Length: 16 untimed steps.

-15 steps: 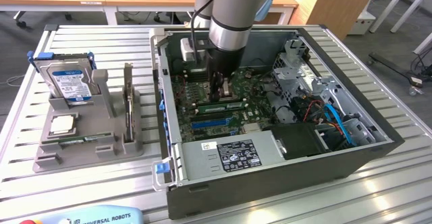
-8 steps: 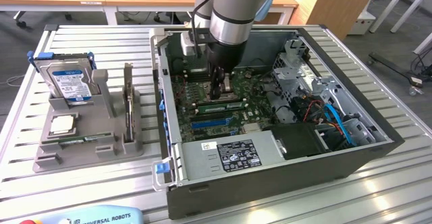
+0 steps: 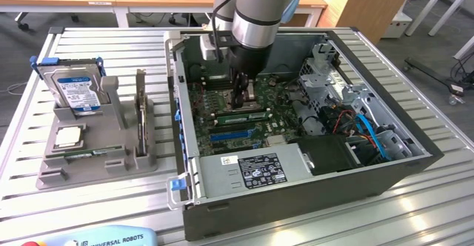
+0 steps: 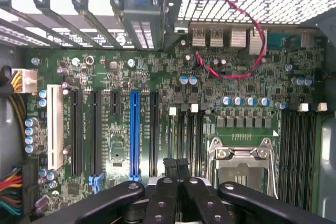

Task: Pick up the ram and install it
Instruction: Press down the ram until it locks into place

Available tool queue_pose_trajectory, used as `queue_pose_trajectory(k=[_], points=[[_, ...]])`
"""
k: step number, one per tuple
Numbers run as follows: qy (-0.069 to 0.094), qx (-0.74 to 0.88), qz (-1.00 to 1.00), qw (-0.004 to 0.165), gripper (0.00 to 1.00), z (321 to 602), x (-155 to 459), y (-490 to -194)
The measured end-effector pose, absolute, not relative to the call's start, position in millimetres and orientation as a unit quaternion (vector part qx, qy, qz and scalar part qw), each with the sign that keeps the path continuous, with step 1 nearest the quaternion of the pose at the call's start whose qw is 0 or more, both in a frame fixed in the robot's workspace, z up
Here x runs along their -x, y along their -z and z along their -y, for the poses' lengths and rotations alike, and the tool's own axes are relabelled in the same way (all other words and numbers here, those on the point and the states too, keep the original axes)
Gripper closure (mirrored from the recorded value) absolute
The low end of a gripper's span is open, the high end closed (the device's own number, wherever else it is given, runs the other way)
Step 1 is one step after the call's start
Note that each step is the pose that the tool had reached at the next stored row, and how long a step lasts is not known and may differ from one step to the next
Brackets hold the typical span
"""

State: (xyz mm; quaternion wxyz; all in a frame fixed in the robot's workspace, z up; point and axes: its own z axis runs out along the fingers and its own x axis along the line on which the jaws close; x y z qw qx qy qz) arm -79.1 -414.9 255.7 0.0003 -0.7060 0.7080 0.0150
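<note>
My gripper point(image 3: 239, 105) reaches down inside the open computer case point(image 3: 385, 179), over the motherboard point(image 3: 278, 129). In the wrist view its two black fingertips point(image 4: 169, 163) sit pressed together, shut, with nothing visible between them. Right under them in the exterior view, the ram point(image 3: 252, 115), a narrow green stick with pale patches, stands on edge across the board beside the processor socket point(image 4: 242, 167). In the wrist view a thin line point(image 4: 169, 135) runs along the memory slot nearest the fingertips. I cannot tell whether the tips touch the stick.
On the exterior view's left, a grey holder point(image 3: 96, 171) carries a silver hard drive point(image 3: 75, 89), an upright dark card point(image 3: 141, 108), a square chip point(image 3: 68, 137) and a thin green strip point(image 3: 80, 156). A power supply point(image 3: 256, 171) and a drive cage point(image 3: 326, 74) crowd the case interior.
</note>
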Motion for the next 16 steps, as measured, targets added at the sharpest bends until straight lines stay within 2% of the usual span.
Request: queue_pose_trajectory(k=[16], points=[[-0.015,0.706,-0.708,0.0,0.9,415,51,-256]])
